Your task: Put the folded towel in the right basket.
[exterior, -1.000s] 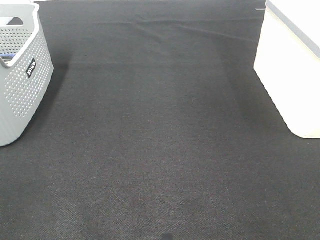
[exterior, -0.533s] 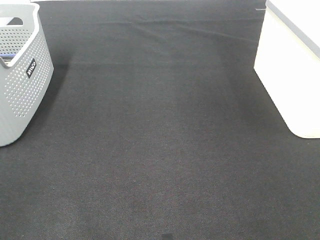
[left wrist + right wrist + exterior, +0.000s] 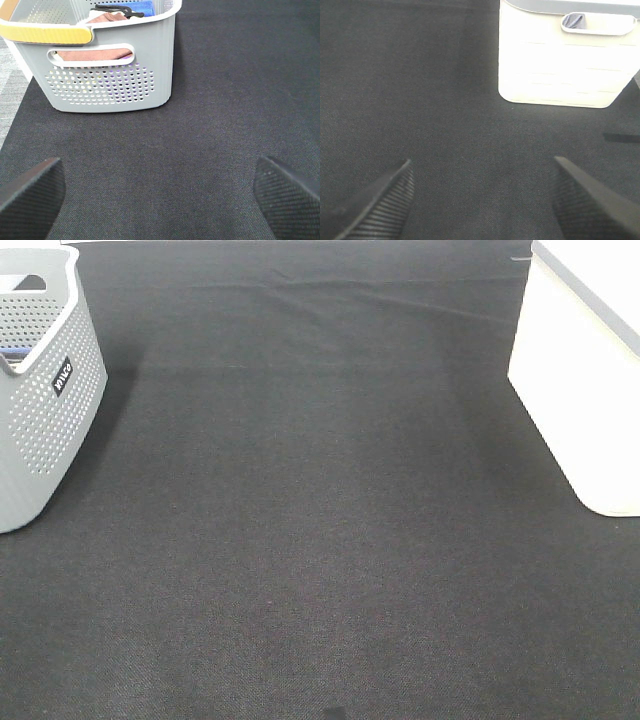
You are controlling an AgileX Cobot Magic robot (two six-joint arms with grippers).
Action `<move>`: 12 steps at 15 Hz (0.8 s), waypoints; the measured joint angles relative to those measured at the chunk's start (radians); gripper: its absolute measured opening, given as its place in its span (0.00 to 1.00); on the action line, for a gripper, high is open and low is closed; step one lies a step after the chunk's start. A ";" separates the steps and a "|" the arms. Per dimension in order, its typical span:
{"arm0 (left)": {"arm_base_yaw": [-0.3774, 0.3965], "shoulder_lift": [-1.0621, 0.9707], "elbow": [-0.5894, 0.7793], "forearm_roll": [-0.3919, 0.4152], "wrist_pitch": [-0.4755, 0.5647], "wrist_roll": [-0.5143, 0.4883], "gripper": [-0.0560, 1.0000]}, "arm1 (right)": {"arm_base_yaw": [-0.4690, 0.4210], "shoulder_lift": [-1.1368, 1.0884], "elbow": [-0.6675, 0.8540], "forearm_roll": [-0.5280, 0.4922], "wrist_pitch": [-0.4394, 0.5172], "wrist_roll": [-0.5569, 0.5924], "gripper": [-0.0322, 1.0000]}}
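The right basket [image 3: 585,380] is white and stands at the right edge of the black mat; it also shows in the right wrist view [image 3: 565,55]. A grey perforated basket [image 3: 40,390] stands at the left; in the left wrist view [image 3: 107,75] it holds folded towels, a brown one [image 3: 95,52] and a blue one [image 3: 140,6]. My left gripper [image 3: 160,192] is open and empty, short of the grey basket. My right gripper [image 3: 480,200] is open and empty, short of the white basket. Neither gripper shows in the exterior high view.
A black mat [image 3: 320,520] covers the table between the two baskets. A grey floor strip [image 3: 10,95] shows beside the mat in the left wrist view. The grey basket has a yellow handle [image 3: 45,34].
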 joint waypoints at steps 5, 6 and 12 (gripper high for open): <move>0.000 0.000 0.000 0.000 0.000 0.000 0.97 | 0.000 0.000 0.000 -0.025 0.000 0.023 0.72; 0.000 0.000 0.000 0.000 0.000 0.000 0.97 | 0.000 0.000 0.000 -0.032 0.000 0.027 0.72; 0.000 0.000 0.000 0.000 0.000 0.000 0.97 | 0.000 0.000 0.000 -0.032 0.000 0.029 0.72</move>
